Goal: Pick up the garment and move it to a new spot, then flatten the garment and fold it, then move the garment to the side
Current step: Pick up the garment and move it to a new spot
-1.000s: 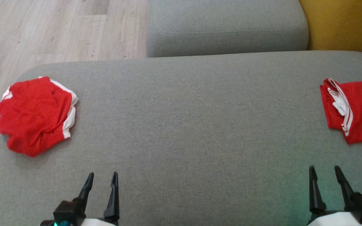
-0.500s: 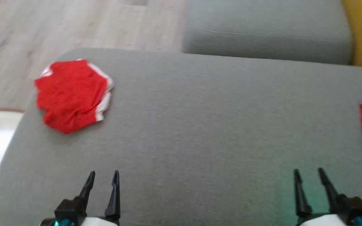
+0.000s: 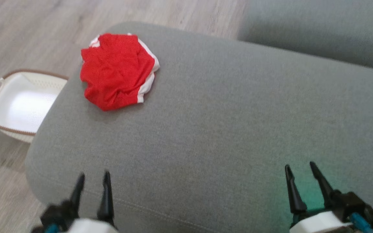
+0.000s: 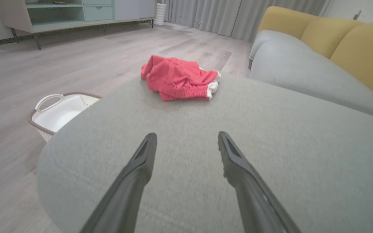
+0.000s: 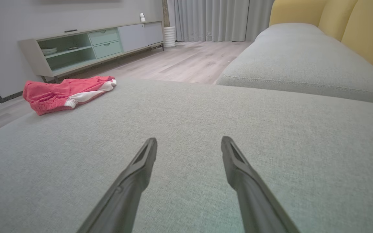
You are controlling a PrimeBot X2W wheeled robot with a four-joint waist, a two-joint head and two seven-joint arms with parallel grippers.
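Where garment [image 3: 115, 69] lies nr cushion [image 3: 222, 129] edge, basket [image 3: 21, 103] sits beside.

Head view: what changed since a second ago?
The head camera swung left; the things didn't move. A white basket with a brown rim came into view, and the second red garment on the right slid out. Nothing was grabbed. The crumpled red-and-white garment stays put on the grey cushion; left gripper and right gripper stay open.

This is a home living room: a grey sofa [image 5: 303, 64] with yellow back cushions [image 4: 361, 48] on the right, and a low sideboard [image 5: 92, 48] and long curtains [image 5: 212, 19] at the far side. A white laundry basket [image 3: 44, 85] stands on the pale wood flooring [image 4: 60, 64] at the left.
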